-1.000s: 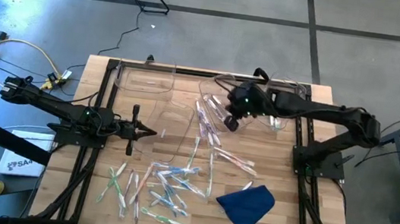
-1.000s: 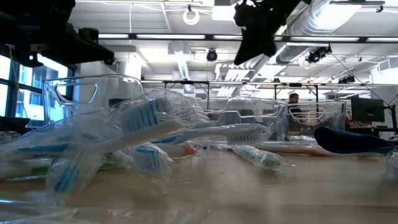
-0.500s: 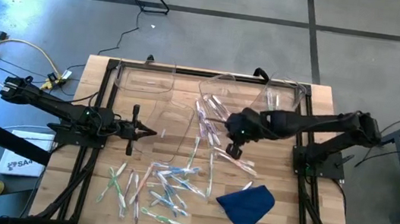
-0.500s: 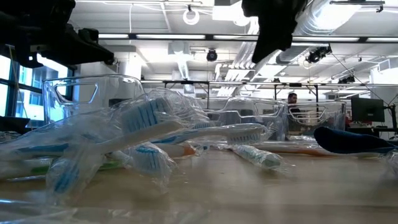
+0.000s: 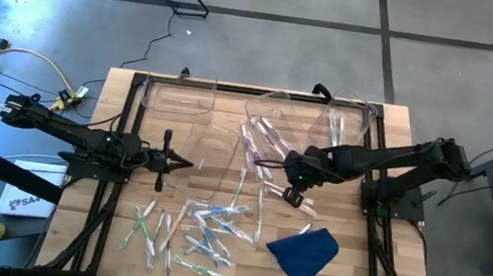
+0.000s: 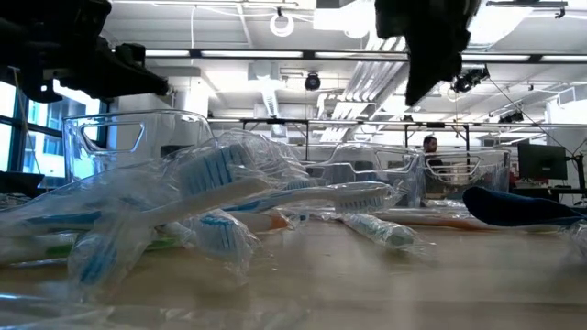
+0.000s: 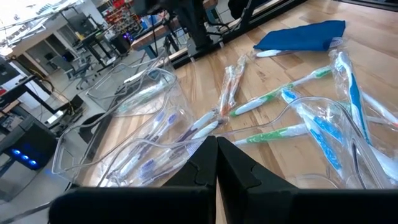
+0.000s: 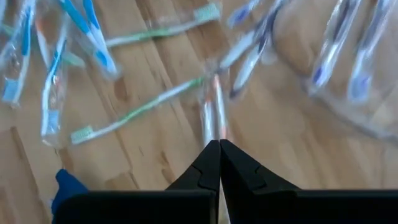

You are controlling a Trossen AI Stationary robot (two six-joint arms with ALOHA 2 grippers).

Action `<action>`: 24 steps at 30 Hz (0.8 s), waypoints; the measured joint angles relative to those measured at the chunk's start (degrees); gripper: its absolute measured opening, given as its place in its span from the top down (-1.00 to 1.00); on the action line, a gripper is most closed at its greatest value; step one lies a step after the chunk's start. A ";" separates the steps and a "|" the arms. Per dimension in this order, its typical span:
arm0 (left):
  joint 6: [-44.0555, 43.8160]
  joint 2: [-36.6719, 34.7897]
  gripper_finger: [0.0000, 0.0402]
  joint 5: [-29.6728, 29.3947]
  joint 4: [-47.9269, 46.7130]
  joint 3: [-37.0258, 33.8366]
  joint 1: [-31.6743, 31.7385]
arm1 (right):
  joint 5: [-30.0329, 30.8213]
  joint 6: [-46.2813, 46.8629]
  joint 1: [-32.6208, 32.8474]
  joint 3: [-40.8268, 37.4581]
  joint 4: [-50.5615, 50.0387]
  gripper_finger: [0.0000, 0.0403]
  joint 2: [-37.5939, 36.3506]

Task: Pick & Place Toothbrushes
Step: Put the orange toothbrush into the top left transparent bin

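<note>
**Approach to the next toothbrush, nothing gripped yet**

The right gripper (image 5: pixel 292 195) is held over the middle of the table with its fingers pressed together and empty, above an orange-accented toothbrush (image 8: pixel 211 115) that lies on the wood just beside the tipped clear bin (image 5: pixel 272 122). The left gripper (image 5: pixel 189 162) waits at the left side, also closed and empty. Most toothbrushes (image 5: pixel 201 236) are scattered on the front part of the table, near the blue cloth (image 5: pixel 304 252); some are already seen inside the clear bins. The step is judged to be a reach; next, the fingers must be opened, lowered around the slim handle and closed across it.
</note>
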 joint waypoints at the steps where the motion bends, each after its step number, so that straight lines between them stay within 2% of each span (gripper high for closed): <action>1: 0.00 0.00 1.00 0.00 0.00 0.00 0.02 | -0.65 0.64 0.06 -0.94 0.07 0.99 0.00; 6: 0.00 0.00 1.00 0.00 0.00 0.00 0.02 | -1.10 1.90 0.06 -6.87 5.77 0.99 0.00; 13: -0.14 0.00 1.00 0.00 0.02 0.00 0.00 | -3.73 -6.84 -0.21 -12.04 21.36 0.99 0.02; 24: -0.51 0.00 1.00 0.01 -0.06 0.00 0.00 | -3.37 -8.52 -0.25 -12.12 24.35 0.99 0.02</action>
